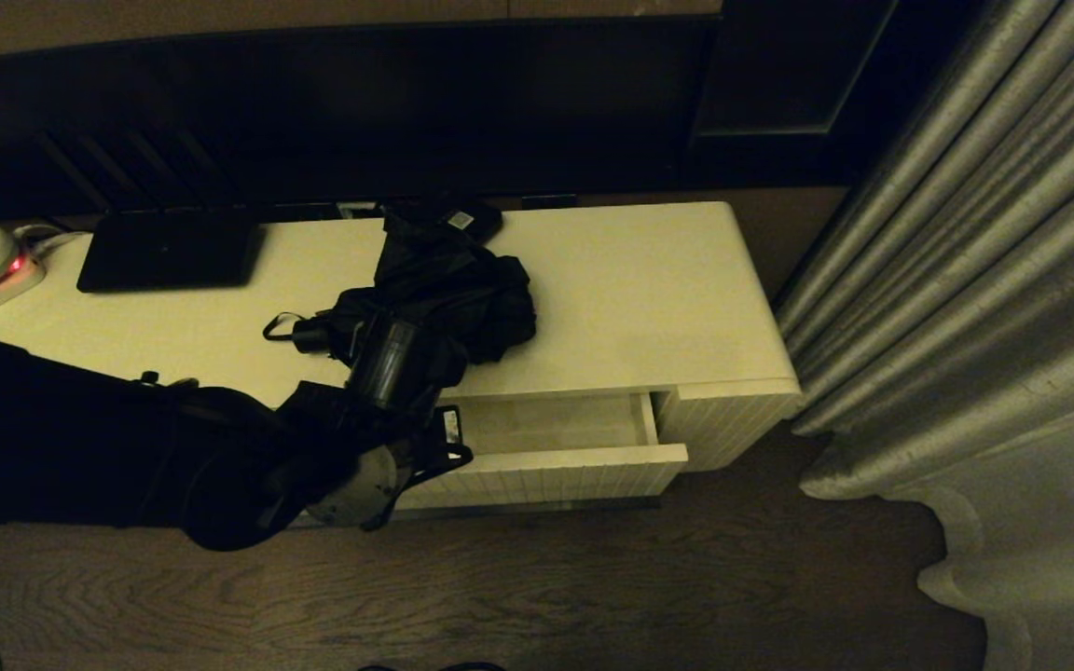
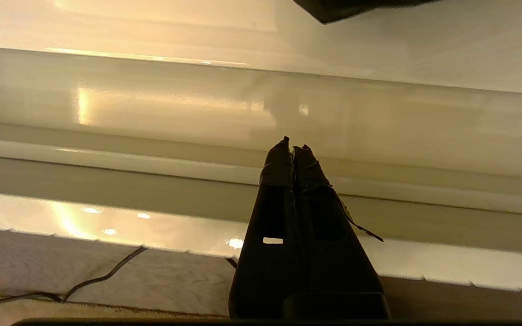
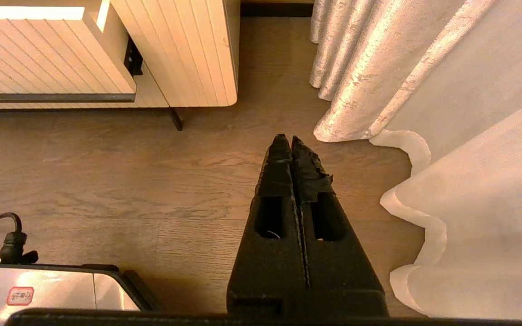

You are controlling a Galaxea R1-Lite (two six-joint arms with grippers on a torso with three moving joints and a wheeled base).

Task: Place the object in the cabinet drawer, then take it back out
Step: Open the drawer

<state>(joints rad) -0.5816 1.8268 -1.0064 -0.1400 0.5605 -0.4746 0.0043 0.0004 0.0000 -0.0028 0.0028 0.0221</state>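
- The black compact folding umbrella [image 1: 448,298], its loose fabric bunched and its short cylindrical handle ending in a thin wrist loop, is seen lying on the smooth cream-white cabinet top [image 1: 649,298], towards the near edge and just behind the open drawer.
- The wide cream-white drawer [image 1: 574,466], with a vertically ribbed front and a pale smooth interior, is shown pulled out at the near right of the cabinet; nothing can be made out in the visible part of its interior.
- The drawer's long thin dark bar handle [image 3: 52,97] is seen running along the ribbed front in the right wrist view.
- The left gripper [image 2: 293,147] is held over the drawer's left end; its two dark tapered fingers [image 2: 279,172] are pressed together with nothing between them.
- The right gripper [image 3: 288,140] is parked low over the wood-grain floor [image 3: 152,181], to the right of the cabinet, its jaws likewise clenched on nothing.
- A flat black rectangular device [image 1: 169,252] is placed at the far left of the top, and a small black rounded box with a white sticker [image 1: 462,222] at the far edge behind the umbrella.
- A heavy pleated silvery curtain [image 1: 975,308] is hung at the right.
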